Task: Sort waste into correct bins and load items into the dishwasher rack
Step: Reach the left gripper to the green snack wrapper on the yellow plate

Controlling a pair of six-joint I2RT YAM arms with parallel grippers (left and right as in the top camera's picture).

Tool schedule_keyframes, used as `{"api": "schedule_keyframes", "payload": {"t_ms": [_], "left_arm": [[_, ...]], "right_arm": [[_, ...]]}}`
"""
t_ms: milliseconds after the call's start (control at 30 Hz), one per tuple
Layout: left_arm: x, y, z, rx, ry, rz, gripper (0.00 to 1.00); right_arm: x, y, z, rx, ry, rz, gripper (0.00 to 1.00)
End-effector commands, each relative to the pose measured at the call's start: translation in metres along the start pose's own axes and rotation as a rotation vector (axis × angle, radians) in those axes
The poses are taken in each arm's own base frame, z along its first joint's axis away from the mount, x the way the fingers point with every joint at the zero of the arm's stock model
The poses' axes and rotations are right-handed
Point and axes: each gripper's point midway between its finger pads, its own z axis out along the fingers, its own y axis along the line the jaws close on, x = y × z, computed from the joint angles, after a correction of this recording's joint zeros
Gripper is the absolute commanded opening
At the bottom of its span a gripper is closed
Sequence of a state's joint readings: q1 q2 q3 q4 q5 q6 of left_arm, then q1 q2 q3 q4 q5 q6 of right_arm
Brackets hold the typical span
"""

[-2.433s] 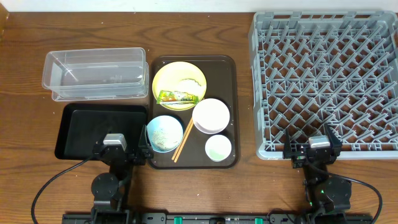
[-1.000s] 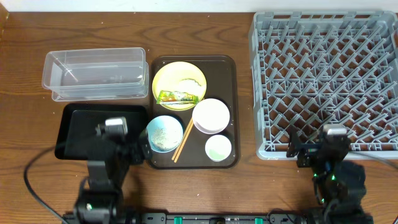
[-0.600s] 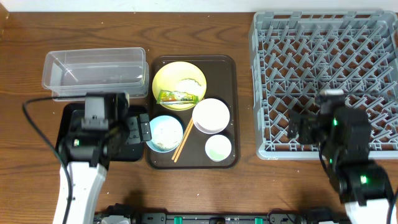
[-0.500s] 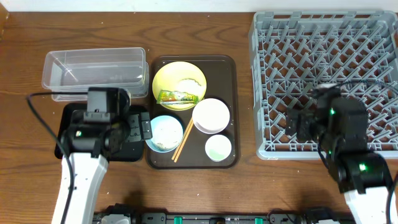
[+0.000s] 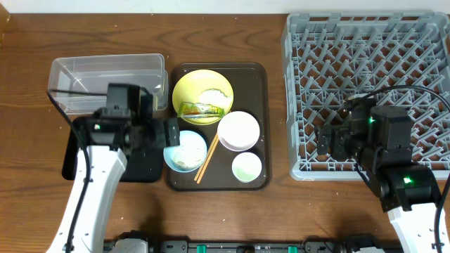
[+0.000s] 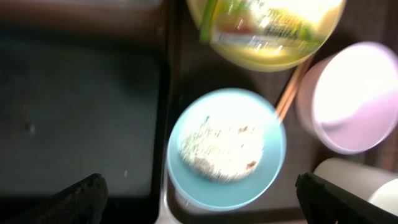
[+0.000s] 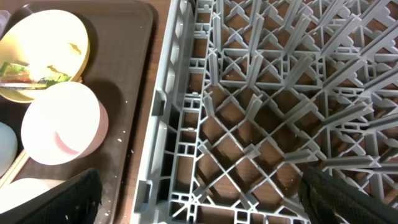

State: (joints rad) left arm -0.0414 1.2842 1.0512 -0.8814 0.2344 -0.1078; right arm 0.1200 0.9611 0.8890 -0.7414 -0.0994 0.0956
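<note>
The brown serving tray [image 5: 261, 77] holds the yellow plate [image 5: 193, 90] with the green-yellow wrapper [image 5: 204, 109] and rice scraps [image 5: 214, 95]. It also holds the white bowl [image 5: 239, 131], the small white cup [image 5: 247, 167], the chopsticks [image 5: 206, 158] and the light blue bowl [image 5: 186, 150] with scraps. The clear box [image 5: 105, 81] and black tray [image 5: 70, 154] lie to the left, the grey rack [image 5: 373, 70] to the right. My left gripper [image 5: 169, 133] [image 6: 199, 208] is open above the blue bowl [image 6: 227, 149]. My right gripper [image 5: 329, 143] [image 7: 205, 208] is open over the rack's front left corner [image 7: 261, 93]. No tissue shows.
The left wrist view also shows the plate with wrapper [image 6: 267, 25], white bowl [image 6: 348, 99], chopsticks [image 6: 289, 93] and black tray [image 6: 74, 112]. The right wrist view shows the plate [image 7: 46, 43] and white bowl [image 7: 62, 124] left of the rack. Bare wood table [image 5: 278, 105] separates tray and rack.
Both arms rose from the table's front edge and reached forward. The left gripper moved over the black tray toward the blue bowl. The right gripper moved over the rack's front left corner.
</note>
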Motion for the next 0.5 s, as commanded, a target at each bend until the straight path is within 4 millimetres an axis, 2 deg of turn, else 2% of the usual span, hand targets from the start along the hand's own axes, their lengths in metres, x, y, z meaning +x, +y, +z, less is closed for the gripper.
{"api": "schedule_keyframes", "payload": {"t_ms": [0, 133, 233, 333, 467], "left_arm": [[-0.038, -0.015, -0.018, 0.043, -0.085, 0.008, 0.99], [-0.077, -0.028, -0.02, 0.067, -0.161, 0.007, 0.99], [-0.095, -0.041, -0.006, 0.092, -0.184, -0.016, 0.99], [-0.095, -0.053, 0.017, 0.107, -0.146, -0.07, 0.98], [-0.08, -0.068, 0.054, 0.106, -0.033, -0.206, 0.98]], "right_arm": [[-0.01, 0.001, -0.007, -0.008, -0.03, 0.012, 0.99], [-0.01, 0.001, -0.007, -0.008, -0.029, 0.02, 0.99], [-0.01, 0.001, -0.007, -0.008, -0.029, 0.019, 0.99], [-0.01, 0.001, -0.007, -0.007, -0.029, 0.019, 0.99], [-0.01, 0.001, -0.007, -0.007, -0.029, 0.019, 0.99]]}}
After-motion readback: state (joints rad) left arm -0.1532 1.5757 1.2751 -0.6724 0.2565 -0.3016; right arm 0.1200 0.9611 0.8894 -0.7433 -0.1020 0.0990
